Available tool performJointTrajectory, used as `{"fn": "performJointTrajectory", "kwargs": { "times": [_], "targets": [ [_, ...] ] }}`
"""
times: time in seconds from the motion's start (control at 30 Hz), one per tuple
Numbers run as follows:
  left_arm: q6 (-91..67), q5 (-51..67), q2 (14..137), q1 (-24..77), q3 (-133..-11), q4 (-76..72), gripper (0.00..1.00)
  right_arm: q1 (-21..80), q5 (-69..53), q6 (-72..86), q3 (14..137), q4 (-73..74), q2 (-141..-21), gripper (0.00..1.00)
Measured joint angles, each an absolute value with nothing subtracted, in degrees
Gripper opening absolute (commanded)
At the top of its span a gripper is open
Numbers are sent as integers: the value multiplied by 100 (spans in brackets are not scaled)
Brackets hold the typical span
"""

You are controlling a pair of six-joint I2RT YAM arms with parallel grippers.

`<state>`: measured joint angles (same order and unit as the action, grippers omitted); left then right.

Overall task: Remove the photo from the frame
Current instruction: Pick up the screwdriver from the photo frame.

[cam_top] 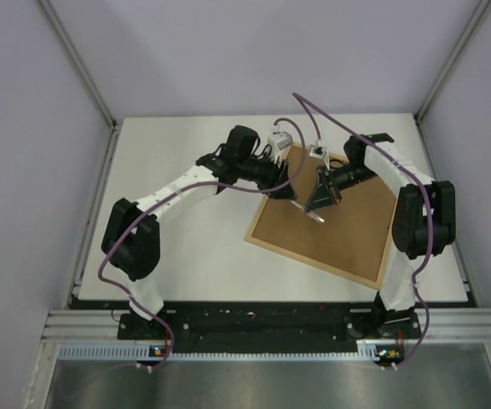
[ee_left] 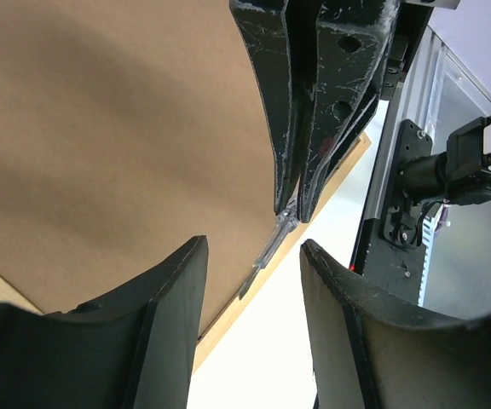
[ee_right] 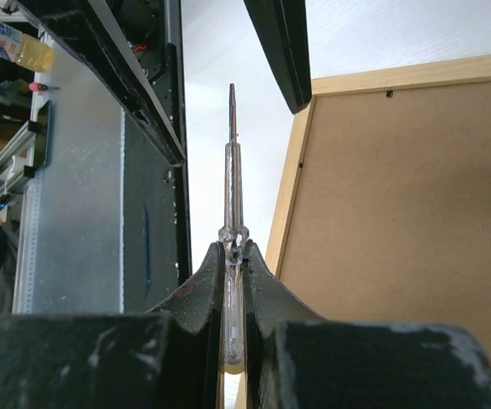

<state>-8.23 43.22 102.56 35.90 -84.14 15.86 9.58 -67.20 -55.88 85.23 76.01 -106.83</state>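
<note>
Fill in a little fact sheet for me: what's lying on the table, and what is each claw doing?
table: white
frame: lying flat, brown back facing up, light-wood rim
photo: not visible in any view
right gripper: shut on a small clear-handled screwdriver, held near the frame's edge
left gripper: open, close to the screwdriver's tip, gripping nothing

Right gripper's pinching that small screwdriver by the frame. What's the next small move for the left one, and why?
Probably ease the left gripper forward and close on the tip end of the screwdriver. The right gripper is shut on the screwdriver, holding it beside the back-up frame, and the left fingers stand apart with that tip lined up between them.
</note>
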Motion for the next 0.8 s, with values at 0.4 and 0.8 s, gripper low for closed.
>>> {"fn": "performJointTrajectory", "kwargs": {
  "times": [0.4, 0.8],
  "targets": [
    [-589, 4370, 10512, 3822, -8630, 2018, 45, 958, -6751, -5896, 8674, 7717, -10689, 0],
    [-582, 4377, 10617, 3841, -8799, 2143, 32, 961, -6748, -6097, 8676, 7719, -10689, 0]
  ]
}}
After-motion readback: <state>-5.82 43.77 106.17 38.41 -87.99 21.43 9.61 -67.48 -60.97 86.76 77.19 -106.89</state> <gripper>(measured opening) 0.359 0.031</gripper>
